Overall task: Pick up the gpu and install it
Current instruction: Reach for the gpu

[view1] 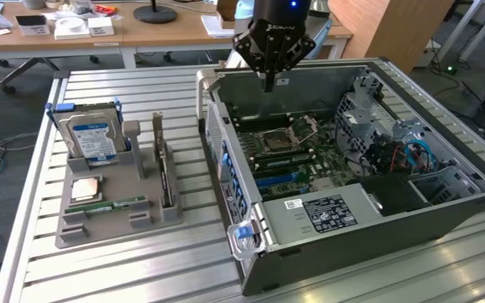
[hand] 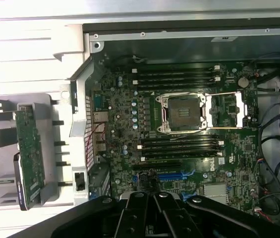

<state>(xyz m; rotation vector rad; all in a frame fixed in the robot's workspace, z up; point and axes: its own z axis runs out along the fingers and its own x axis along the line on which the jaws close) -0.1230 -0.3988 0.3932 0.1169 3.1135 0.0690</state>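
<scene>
Standing on edge in the grey rack (view1: 112, 224), on the exterior view's left of the computer case (view1: 377, 240), the gpu (view1: 166, 173) is well apart from the gripper (view1: 267, 85). Its fingers are pressed together and empty above the case. Unopened, they could topple the thin card.

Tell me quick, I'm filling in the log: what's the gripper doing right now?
Gripper: closed, holding nothing, above the open computer case.

The exterior view's edge cuts off the arm (view1: 280, 7) above the end effector (view1: 268, 87).
</scene>
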